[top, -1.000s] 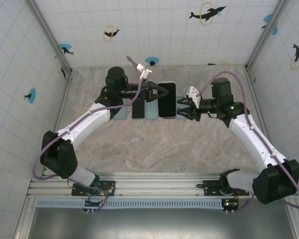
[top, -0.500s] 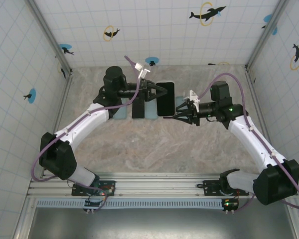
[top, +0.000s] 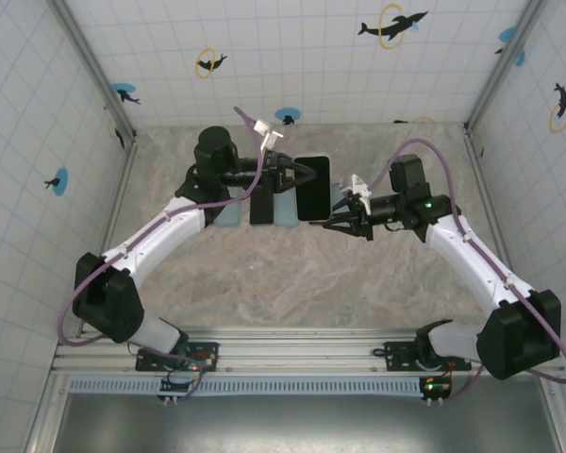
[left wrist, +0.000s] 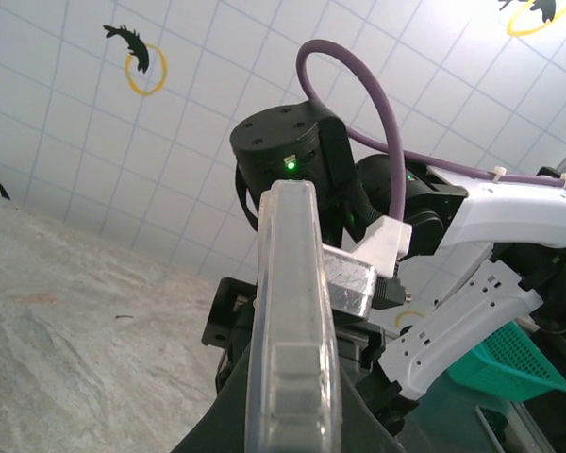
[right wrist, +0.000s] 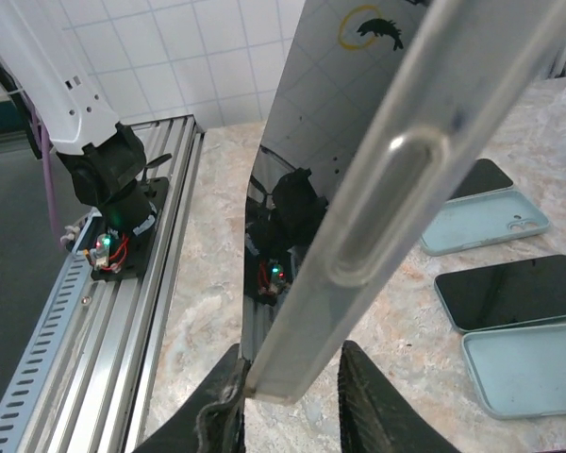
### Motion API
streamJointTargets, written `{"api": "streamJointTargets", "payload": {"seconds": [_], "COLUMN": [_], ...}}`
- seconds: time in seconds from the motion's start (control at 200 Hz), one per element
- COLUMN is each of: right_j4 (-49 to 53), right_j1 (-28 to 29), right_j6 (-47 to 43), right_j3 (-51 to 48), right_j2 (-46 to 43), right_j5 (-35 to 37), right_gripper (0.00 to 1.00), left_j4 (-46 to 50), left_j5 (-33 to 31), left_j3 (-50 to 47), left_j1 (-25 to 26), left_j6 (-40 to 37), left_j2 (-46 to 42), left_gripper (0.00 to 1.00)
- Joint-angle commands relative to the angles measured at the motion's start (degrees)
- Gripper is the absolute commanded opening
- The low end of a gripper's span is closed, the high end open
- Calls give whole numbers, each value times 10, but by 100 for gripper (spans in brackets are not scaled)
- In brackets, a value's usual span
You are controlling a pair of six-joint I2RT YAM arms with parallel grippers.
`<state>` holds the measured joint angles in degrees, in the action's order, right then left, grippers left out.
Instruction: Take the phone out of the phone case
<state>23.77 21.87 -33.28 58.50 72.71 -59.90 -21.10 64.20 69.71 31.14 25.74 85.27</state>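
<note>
The phone [top: 313,187], black-screened in a clear phone case, is held upright above the table. My left gripper [top: 297,176] is shut on its left side; in the left wrist view the case's clear edge with its side buttons [left wrist: 292,311] rises from between that gripper's [left wrist: 292,427] dark fingers. My right gripper [top: 333,220] is at the phone's near right corner. In the right wrist view this gripper [right wrist: 288,389] straddles the corner: one finger touches the screen [right wrist: 297,142] side, and a small gap separates the other from the case edge [right wrist: 387,179].
On the table under the held phone lie another black phone [top: 261,206] and light blue cases [top: 285,209], the cases also in the right wrist view [right wrist: 486,219]. An aluminium rail [top: 283,354] runs along the near edge. Tiled walls enclose the table. A green basket [left wrist: 509,363] sits outside.
My right gripper has moved left onto the phone's near corner and its jaws have narrowed around it. The left gripper has kept its hold, shifting the phone slightly left.
</note>
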Motion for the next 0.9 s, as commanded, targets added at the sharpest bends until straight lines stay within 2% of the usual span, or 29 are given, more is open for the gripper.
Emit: {"api": "streamJointTargets", "payload": {"seconds": [0.0, 0.28, 0.896], "right_j4": [-6, -49, -80], "right_j1": [5, 5, 6], "right_j6": [-2, 35, 58], "right_j3": [14, 8, 0], "right_j2": [4, 2, -4], "right_j5": [-4, -34, -42], "right_gripper": [27, 27, 28], "left_j4": [-40, -47, -50], "left_j5": [10, 14, 20], "left_j3": [1, 0, -2], "left_j1": [0, 0, 1], "left_j6": [11, 31, 38], "left_j2": [-24, -16, -10], "left_gripper": [0, 0, 0]}}
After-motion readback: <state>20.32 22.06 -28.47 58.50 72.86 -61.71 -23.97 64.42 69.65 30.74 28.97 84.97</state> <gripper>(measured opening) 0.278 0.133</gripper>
